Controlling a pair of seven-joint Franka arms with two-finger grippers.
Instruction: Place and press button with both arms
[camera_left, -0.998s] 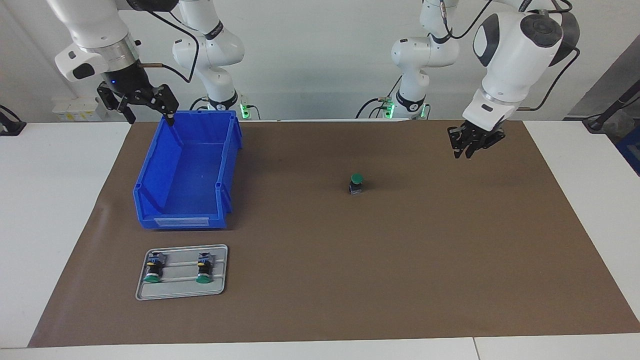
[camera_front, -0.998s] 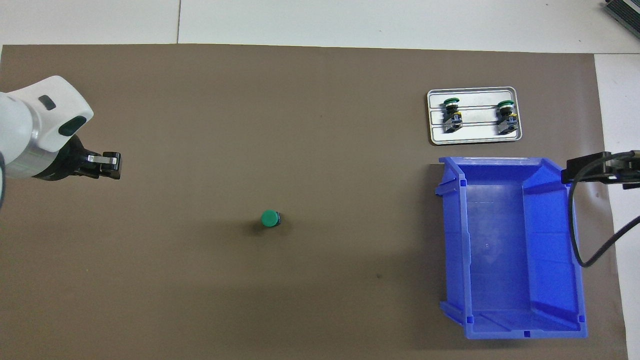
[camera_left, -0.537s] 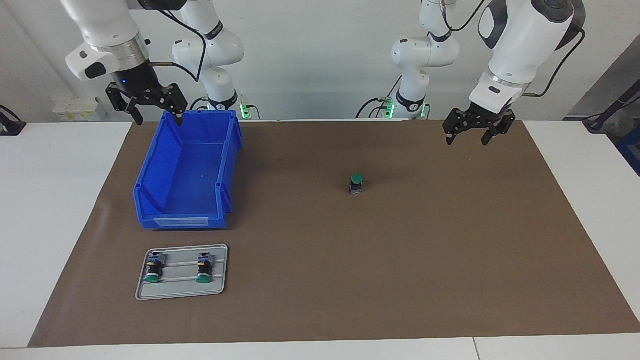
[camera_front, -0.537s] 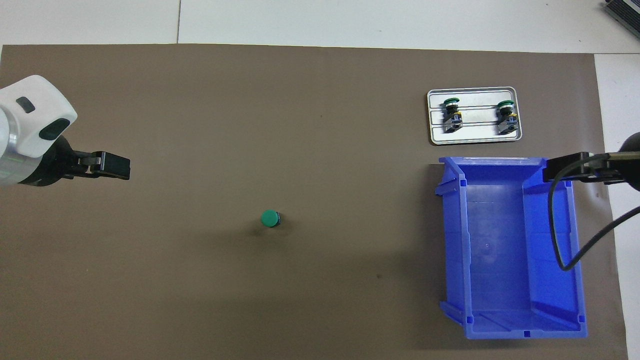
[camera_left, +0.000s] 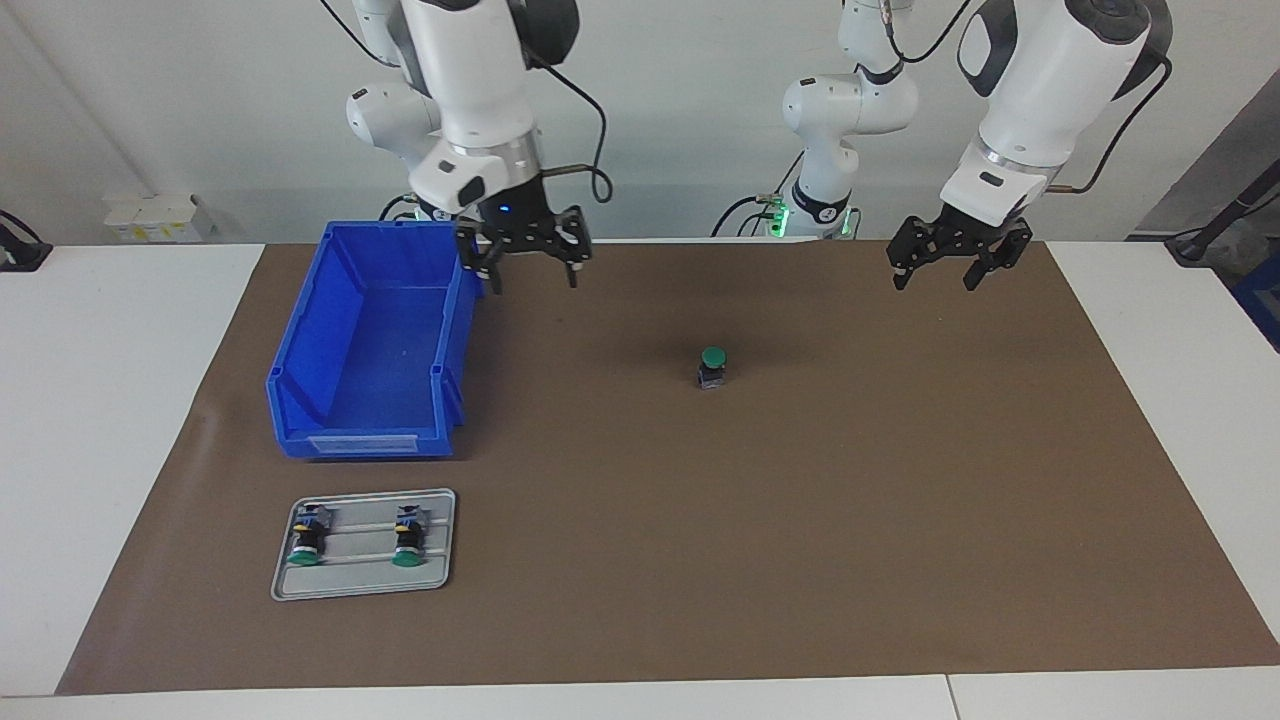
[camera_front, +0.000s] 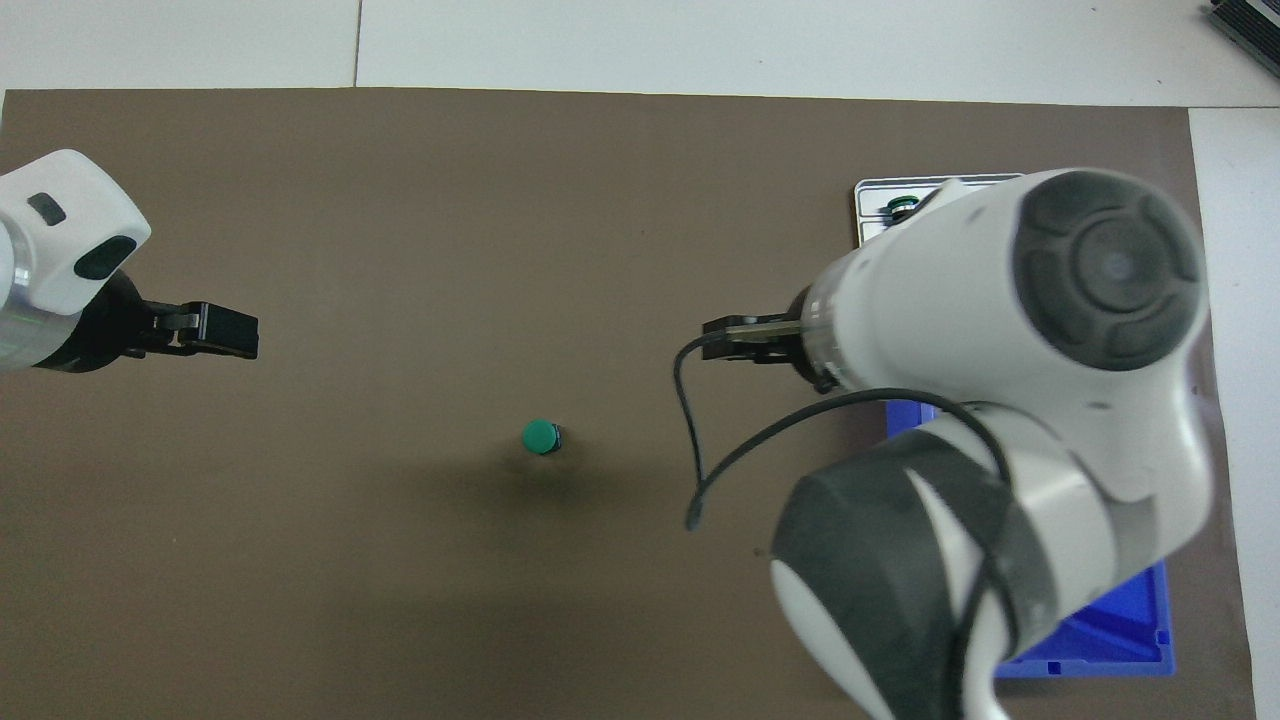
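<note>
On the matte brown mat, the round-capped green button stands upright.

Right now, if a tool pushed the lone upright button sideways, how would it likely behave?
The button stands upright on a small base with a wider green cap, so it would probably tip. It looks rigid and light, so it may skid across the brown mat.

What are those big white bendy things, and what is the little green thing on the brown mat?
They are two robot arms with black claws called grippers. One picture looks at them from across the table, the other looks down from above. The left gripper and the right gripper both hang open in the air, holding nothing. The green thing is a push button standing alone on the brown mat. There is also a blue bin, empty as far as its inside shows, and a grey tray where two more buttons lie.
</note>
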